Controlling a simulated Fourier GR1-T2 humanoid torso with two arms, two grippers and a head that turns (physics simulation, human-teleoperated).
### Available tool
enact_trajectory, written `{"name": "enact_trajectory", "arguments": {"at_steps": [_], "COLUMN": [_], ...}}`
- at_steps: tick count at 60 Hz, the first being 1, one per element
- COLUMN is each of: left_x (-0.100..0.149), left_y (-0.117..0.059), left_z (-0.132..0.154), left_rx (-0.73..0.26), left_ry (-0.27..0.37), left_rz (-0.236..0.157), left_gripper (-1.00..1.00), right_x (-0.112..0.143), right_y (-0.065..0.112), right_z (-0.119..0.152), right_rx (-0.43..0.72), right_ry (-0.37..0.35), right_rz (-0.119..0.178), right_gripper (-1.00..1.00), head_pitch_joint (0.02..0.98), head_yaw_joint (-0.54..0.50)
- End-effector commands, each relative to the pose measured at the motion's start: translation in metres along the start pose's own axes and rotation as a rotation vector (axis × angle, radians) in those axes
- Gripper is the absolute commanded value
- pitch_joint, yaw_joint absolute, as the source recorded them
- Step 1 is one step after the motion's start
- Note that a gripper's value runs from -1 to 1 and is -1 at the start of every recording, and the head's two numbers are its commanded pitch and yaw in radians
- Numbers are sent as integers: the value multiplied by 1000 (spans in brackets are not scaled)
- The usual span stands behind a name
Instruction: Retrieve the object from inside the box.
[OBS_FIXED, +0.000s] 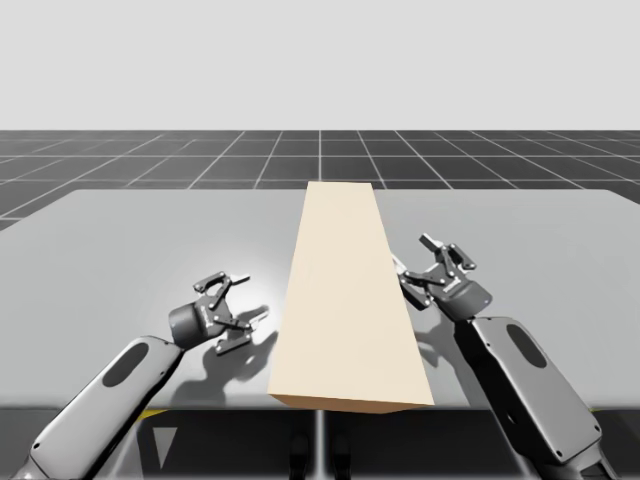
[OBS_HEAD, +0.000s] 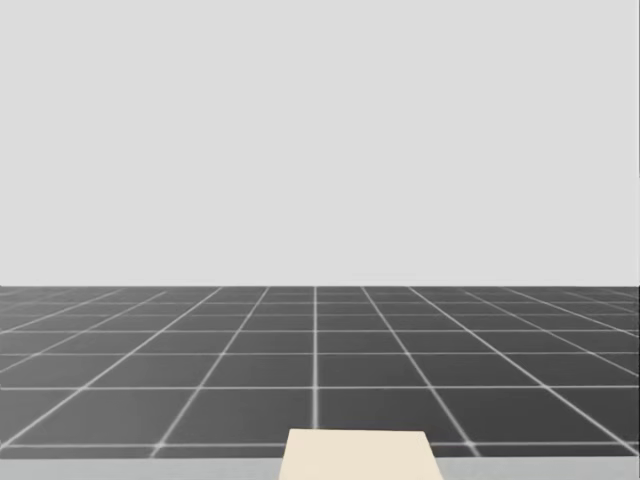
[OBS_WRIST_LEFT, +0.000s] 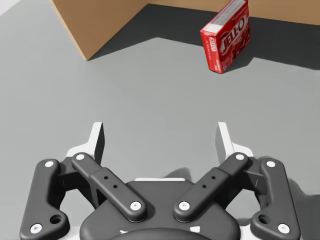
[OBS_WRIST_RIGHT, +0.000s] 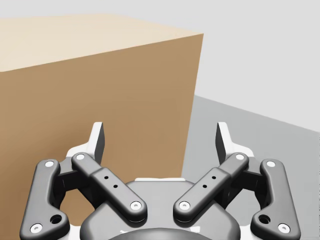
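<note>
The small red carton (OBS_WRIST_LEFT: 226, 37) stands upright in the shadow just inside the tan box (OBS_WRIST_LEFT: 100, 20), well ahead of the left gripper (OBS_WRIST_LEFT: 161, 135), whose fingers are spread wide on nothing. The right gripper (OBS_WRIST_RIGHT: 161, 135), fingers likewise apart, sits close to the tan box's outer wall. The carton looks light and stiff but crushable, with slick faces, so I'd pinch it gently across its two broad faces at mid-height.
</note>
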Motion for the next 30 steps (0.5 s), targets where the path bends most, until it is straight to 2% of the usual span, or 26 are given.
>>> {"name": "enact_trajectory", "arguments": {"at_steps": [1, 4, 7, 9, 10, 12, 14, 23, 30], "left_x": [14, 19, 21, 22, 23, 23, 23, 23, 24], "left_y": [-16, -17, -16, -14, -13, -12, -9, -1, -4], "left_z": [-9, -13, -16, -19, -22, -26, -34, -69, -95], "left_rx": [-12, -45, -69, -80, -86, -97, -107, -167, -217], "left_ry": [-41, -43, -34, -35, -32, -26, -17, 0, 12], "left_rz": [-26, -5, -4, 9, 21, 21, 30, 68, 89], "left_gripper": [-1000, -1000, -1000, -1000, -1000, -1000, -1000, -1000, -1000], "right_x": [-1, -2, -2, -3, -3, -3, -4, -3, -2], "right_y": [3, 4, 2, 2, 1, 1, 0, 0, 1], "right_z": [10, 14, 16, 18, 18, 20, 21, 22, 24], "right_rx": [-13, -42, -32, -35, -36, -26, -24, -16, -11], "right_ry": [-2, 0, 8, 14, 15, 21, 21, 30, 35], "right_rz": [16, 24, 13, 23, 21, 12, 19, 16, 17], "right_gripper": [-1000, -1000, -1000, -1000, -1000, -1000, -1000, -1000, -1000], "head_pitch_joint": [43, 41, 39, 40, 40, 41, 42, 48, 56], "head_yaw_joint": [-12, -12, -12, -11, -9, -5, -2, -1, -4]}}
